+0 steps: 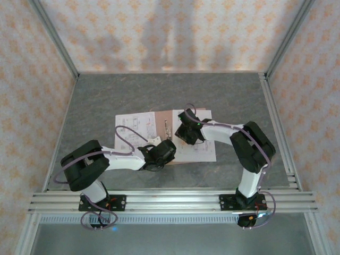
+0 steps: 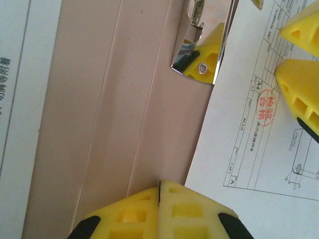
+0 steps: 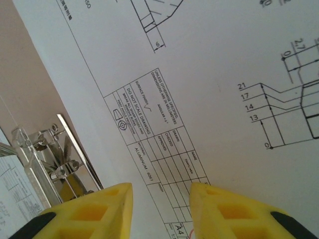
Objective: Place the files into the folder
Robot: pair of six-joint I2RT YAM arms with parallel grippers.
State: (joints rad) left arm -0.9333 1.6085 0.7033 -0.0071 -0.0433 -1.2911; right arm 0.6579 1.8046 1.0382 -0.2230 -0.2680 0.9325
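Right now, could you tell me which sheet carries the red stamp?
The right-hand sheet, beneath the right end effector; the left-hand sheet shows only black print.

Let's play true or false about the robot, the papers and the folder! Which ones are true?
1. The left tool is shut. True.
2. The right tool is shut too. False: its fingers stand apart above a sheet.
3. The folder is blue. False: it is pinkish-brown.
4. A shiny metal clip sits on the folder. True.
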